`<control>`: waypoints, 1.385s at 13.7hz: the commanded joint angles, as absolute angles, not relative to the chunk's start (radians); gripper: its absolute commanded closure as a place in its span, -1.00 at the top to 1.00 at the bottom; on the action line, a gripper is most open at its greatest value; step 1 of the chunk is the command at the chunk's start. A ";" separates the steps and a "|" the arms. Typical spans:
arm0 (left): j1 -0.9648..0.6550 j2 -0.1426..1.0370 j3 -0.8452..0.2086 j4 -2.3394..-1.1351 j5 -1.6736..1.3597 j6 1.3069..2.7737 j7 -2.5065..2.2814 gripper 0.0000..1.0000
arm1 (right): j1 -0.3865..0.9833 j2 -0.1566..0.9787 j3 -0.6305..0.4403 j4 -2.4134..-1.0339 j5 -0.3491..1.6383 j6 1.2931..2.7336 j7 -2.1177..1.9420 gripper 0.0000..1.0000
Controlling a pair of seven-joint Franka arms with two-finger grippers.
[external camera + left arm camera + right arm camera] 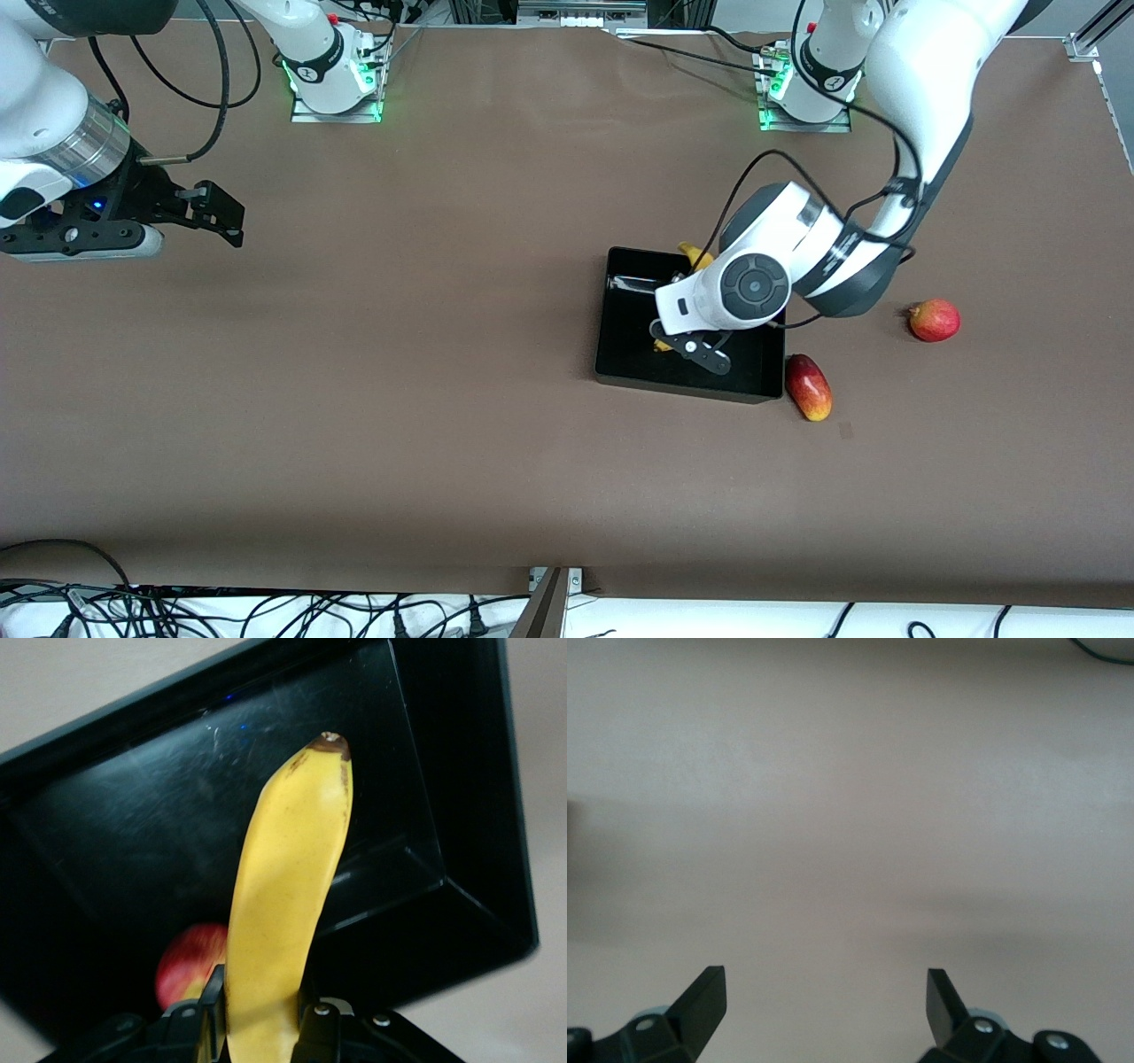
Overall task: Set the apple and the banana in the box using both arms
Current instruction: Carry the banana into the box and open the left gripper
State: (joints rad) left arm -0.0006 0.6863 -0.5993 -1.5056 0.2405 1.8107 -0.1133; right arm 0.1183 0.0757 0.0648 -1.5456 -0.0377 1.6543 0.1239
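Note:
My left gripper (700,350) (261,997) hangs over the black box (678,386) (469,806), shut on the yellow banana (288,886). The banana's dark tip points out over the box floor. In the front view only its yellow ends (697,258) show past the left arm. The small red apple (184,964) lies inside the box, partly covered by the banana and a finger; the left arm hides it in the front view. My right gripper (221,214) (826,992) waits open over bare table at the right arm's end, with nothing between its fingers.
An oblong red-yellow fruit (808,387) lies on the table against the box's corner nearest the front camera, toward the left arm's end. A round pinkish-red fruit (935,320) sits farther toward that end. The brown table (399,372) stretches between the box and the right gripper.

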 commanded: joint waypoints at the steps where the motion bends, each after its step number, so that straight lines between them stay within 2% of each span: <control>1: -0.017 0.716 -0.591 -1.546 0.268 1.905 -0.124 -1.00 | 0.112 0.077 0.063 -1.540 -0.048 1.640 0.126 1.00; 4: -0.018 0.768 -0.589 -1.552 0.302 1.982 -0.126 -1.00 | 0.112 0.077 0.063 -1.540 -0.048 1.640 0.126 1.00; 5: -0.018 0.775 -0.589 -1.552 0.304 1.985 -0.132 -0.84 | 0.112 0.075 0.063 -1.540 -0.048 1.640 0.126 1.00; 6: -0.020 0.779 -0.589 -1.552 0.305 1.985 -0.153 -0.05 | 0.113 0.077 0.063 -1.540 -0.048 1.640 0.126 1.00; 7: -0.018 0.778 -0.591 -1.552 0.307 1.985 -0.152 0.99 | 0.112 0.075 0.063 -1.540 -0.048 1.640 0.126 1.00; 11: -0.002 0.715 -0.598 -1.529 0.304 1.939 -0.156 1.00 | 0.112 0.077 0.063 -1.540 -0.048 1.638 0.126 1.00; 14: 0.020 0.556 -0.595 -1.488 0.290 1.763 -0.160 1.00 | 0.113 0.075 0.064 -1.540 -0.048 1.640 0.126 1.00; 16: 0.052 0.500 -0.603 -1.387 0.285 1.602 -0.150 1.00 | 0.114 0.077 0.064 -1.537 -0.046 1.640 0.126 1.00; 18: 0.057 0.497 -0.592 -1.237 0.284 1.424 -0.150 1.00 | 0.112 0.077 0.064 -1.537 -0.046 1.644 0.126 1.00; 19: 0.058 0.464 -0.578 -1.214 0.278 1.393 -0.149 1.00 | 0.112 0.077 0.064 -1.537 -0.045 1.641 0.126 1.00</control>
State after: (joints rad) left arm 0.0586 0.4697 -0.5921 -1.3026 0.2775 1.4791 -0.1480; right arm 0.1169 0.0786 0.0593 -1.5454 -0.0377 1.6506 0.1239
